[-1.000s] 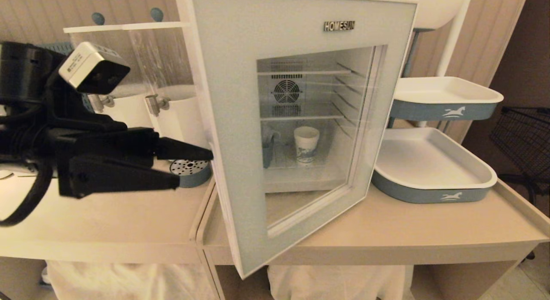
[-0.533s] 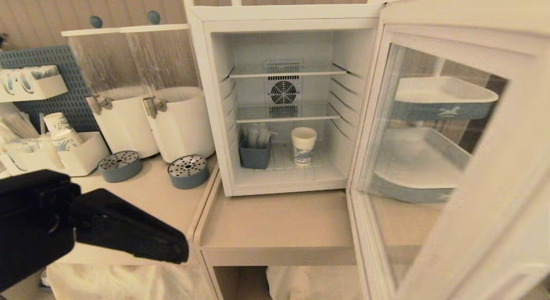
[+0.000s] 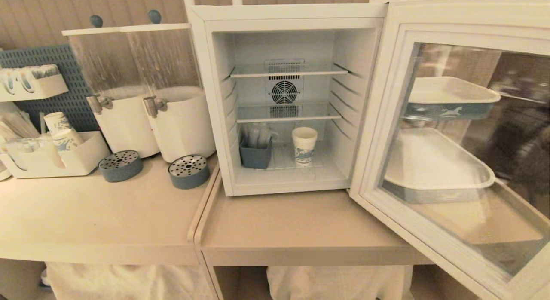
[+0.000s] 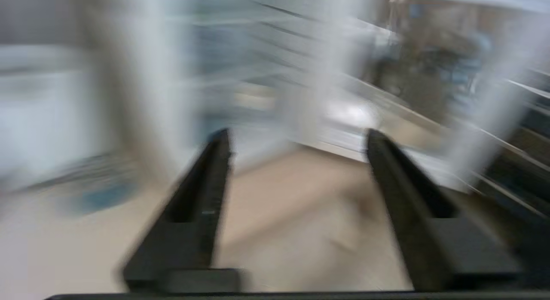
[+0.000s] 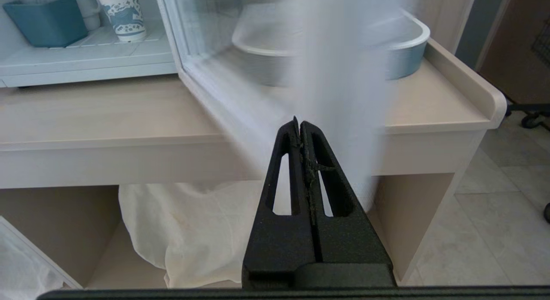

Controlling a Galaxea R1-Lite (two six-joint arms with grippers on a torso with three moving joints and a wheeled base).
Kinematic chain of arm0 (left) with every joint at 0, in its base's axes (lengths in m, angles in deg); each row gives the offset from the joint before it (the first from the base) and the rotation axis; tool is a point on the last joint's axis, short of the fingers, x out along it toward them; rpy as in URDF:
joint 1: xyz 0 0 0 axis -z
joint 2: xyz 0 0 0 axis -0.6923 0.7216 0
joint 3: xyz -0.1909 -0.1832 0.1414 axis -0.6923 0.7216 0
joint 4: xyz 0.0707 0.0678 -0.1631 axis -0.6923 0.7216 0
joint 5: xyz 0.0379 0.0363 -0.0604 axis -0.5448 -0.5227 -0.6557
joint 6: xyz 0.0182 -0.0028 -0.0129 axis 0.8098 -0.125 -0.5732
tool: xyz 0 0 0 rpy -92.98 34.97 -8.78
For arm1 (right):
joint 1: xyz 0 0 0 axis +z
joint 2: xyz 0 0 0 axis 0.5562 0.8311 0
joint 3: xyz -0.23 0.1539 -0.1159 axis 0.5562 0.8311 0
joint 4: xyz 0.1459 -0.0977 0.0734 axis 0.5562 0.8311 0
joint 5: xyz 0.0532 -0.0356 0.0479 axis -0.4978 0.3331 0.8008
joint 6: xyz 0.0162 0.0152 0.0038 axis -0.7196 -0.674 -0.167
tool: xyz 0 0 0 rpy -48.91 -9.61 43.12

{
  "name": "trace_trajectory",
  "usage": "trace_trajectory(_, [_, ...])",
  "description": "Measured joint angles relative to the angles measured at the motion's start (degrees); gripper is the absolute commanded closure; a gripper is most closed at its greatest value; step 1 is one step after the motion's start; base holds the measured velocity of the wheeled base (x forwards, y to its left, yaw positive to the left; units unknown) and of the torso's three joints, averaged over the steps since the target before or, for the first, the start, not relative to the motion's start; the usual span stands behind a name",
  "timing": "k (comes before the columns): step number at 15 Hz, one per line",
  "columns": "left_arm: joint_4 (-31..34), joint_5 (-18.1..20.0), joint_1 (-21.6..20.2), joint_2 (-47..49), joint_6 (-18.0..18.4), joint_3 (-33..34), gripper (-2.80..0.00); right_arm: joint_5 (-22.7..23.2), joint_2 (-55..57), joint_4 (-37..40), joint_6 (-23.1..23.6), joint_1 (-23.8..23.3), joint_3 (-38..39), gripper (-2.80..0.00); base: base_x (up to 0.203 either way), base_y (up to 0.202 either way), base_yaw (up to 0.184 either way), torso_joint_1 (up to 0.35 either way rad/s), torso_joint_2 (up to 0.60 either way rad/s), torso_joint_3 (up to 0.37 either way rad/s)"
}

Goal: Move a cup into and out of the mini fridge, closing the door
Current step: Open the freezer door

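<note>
the cup stands on the fridge floor, a blue bin at its nine o'clock. door hangs wide open. left gripper spread and empty, right gripper clenched on nothing.

My fridge is white inside and out, with pale wire shelves and a grey fan grille at the back. The cup is white with a blue printed pattern. Beside it sits a slate-blue bin. The door shows a white inner frame around clear glass. The surface is pale beige. Two dispensers are white below, clear above, with blue knobs. The drip trays are blue-grey with dotted tops. My left end effector and right end effector are matte black.
</note>
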Motion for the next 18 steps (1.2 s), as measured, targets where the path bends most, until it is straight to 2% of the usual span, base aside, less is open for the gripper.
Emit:
trace_trajectory(1, [0.44,-5.79,-0.18,-1.95,0.1,0.5,0.0,0.03,0.0,-0.01,-0.01,-0.07,0.0,0.0,0.0,0.0,0.0,0.0,0.0,0.0])
trace_trajectory(2, [0.57,-9.27,-0.34,-3.29,0.04,0.7,0.0,0.03,0.0,-0.03,-0.01,-0.07,0.0,0.0,0.0,0.0,0.0,0.0,0.0,0.0])
trace_trajectory(4, [4.19,-11.52,-3.68,-6.25,-0.88,0.76,0.0,0.06,0.0,-0.01,-0.06,-0.07,0.0,0.0,0.0,0.0,0.0,0.0,0.0,0.0])
trace_trajectory(6, [9.59,-9.42,-13.93,-10.95,-2.41,0.4,0.0,0.12,0.0,-0.03,-0.06,-0.07,0.0,0.0,0.0,0.0,0.0,0.0,0.0,0.0])
trace_trajectory(8, [17.41,-3.17,-23.93,-17.19,-3.93,-0.47,0.0,0.08,0.0,-0.01,-0.17,0.0,0.0,0.0,0.0,0.0,0.0,0.0,0.0,0.0])
trace_trajectory(9, [22.2,-0.59,-26.6,-20.14,-4.4,-1.05,0.0,0.03,0.0,-0.03,-0.2,-0.05,0.0,0.0,0.0,0.0,0.0,0.0,0.0,0.0])
trace_trajectory(11, [31.08,1.05,-28.55,-26.93,-4.33,-1.2,0.0,0.11,0.0,-0.02,-0.08,-0.07,0.0,0.0,0.0,0.0,0.0,0.0,0.0,0.0])
trace_trajectory(14, [41.39,-4.51,-28.82,-33.58,-2.41,0.05,0.0,0.11,0.0,-0.01,-0.08,-0.05,0.0,0.0,0.0,0.0,0.0,0.0,0.0,0.0])
trace_trajectory(16, [38.58,-8.09,-28.89,-35.25,-2.77,2.84,0.0,0.01,0.0,0.11,-0.01,-0.05,0.0,0.0,0.0,0.0,0.0,0.0,0.0,0.0])
trace_trajectory(18, [30.1,-11.91,-28.87,-36.01,-1.41,12.49,0.0,0.0,0.0,0.0,-0.09,-0.05,0.0,0.0,0.0,0.0,0.0,0.0,0.0,0.0])
